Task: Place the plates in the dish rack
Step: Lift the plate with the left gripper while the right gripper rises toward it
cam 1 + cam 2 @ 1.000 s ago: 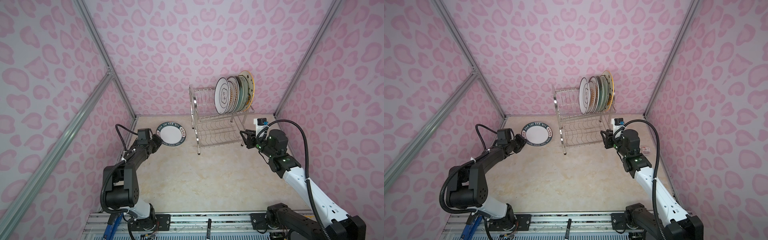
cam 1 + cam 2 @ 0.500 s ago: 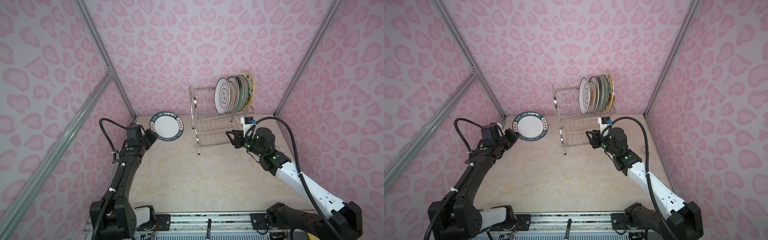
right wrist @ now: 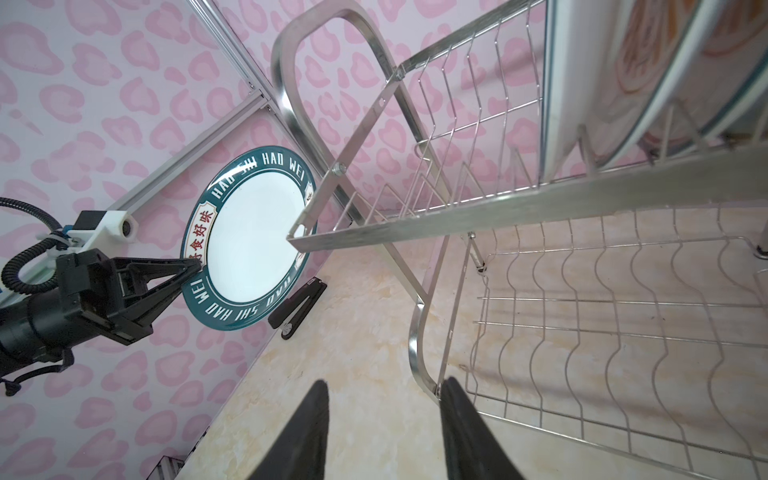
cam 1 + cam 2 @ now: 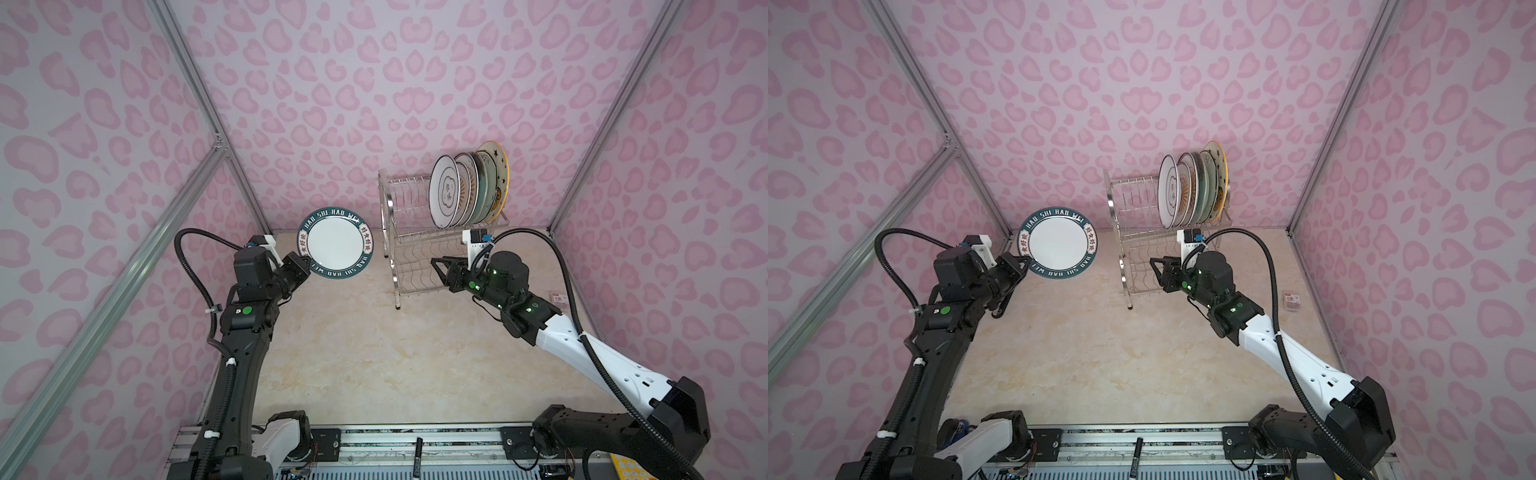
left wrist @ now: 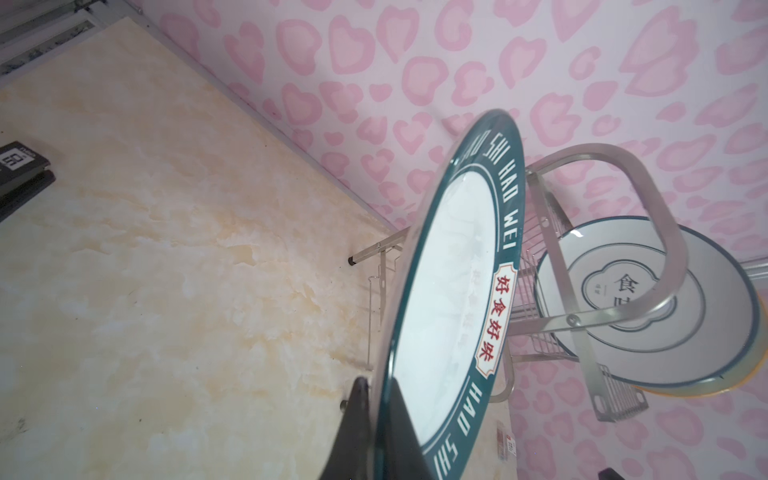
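Left gripper (image 4: 305,262) pinched round teal-rimmed lettered plate (image 4: 336,243) at seven o'clock; right gripper (image 4: 434,262) stood open. Plate needed upright, edge-first entry into free slots of steel wire dish rack (image 4: 387,212).

Dish rack (image 3: 540,203): polished steel wire and tube, mirror-bright. Lettered plate (image 4: 335,242): smooth glossy glazed ceramic. Tabletop (image 4: 374,353): matt, marble-patterned surface. Left gripper (image 4: 308,262): matt black plastic.
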Motion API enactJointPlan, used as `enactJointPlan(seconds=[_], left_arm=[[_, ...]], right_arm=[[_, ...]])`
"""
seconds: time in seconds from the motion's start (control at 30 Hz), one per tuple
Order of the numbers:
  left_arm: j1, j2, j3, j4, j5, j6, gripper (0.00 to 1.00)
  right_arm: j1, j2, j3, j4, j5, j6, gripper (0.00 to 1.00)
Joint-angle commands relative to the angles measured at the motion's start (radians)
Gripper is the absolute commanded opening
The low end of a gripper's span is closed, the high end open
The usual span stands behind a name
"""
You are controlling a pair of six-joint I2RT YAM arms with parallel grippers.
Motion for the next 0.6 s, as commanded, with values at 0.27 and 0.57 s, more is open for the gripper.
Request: enactJointPlan(seconds=[0.27,0.57], left_arm=[[0.002,-0.069,0.07,0.061,0.158,0.023,0.03],[0.001,-0.099,0.045,0.202,0.302,-0.041,0.03]], right_arm=[[0.039,0.04,0.091,0.017,-0.015,0.019,0.47],[0.059,0.1,0.21,0.013,-0.054,0.031,0.52]])
